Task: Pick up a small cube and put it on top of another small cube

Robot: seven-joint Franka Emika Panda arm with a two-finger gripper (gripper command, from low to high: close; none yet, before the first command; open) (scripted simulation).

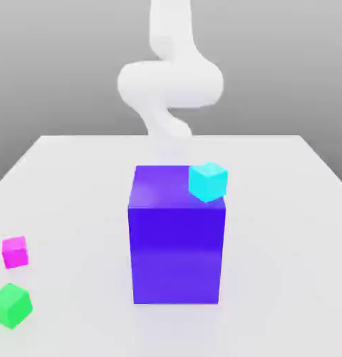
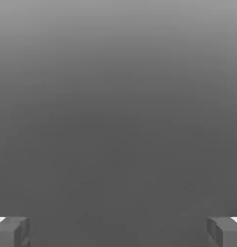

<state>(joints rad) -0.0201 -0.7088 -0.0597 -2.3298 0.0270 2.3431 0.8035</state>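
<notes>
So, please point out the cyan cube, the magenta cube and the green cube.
cyan cube [image 1: 207, 181], exterior view, on its front face.
magenta cube [image 1: 14, 252], exterior view, on its front face.
green cube [image 1: 10, 305], exterior view, on the middle of the cube.

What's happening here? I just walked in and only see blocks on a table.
A white robot arm stands behind a tall blue block, holding nothing; its gripper is open. A cyan cube sits on the block's top corner. A magenta cube and a green cube lie apart on the table. No stacking yet.
</notes>
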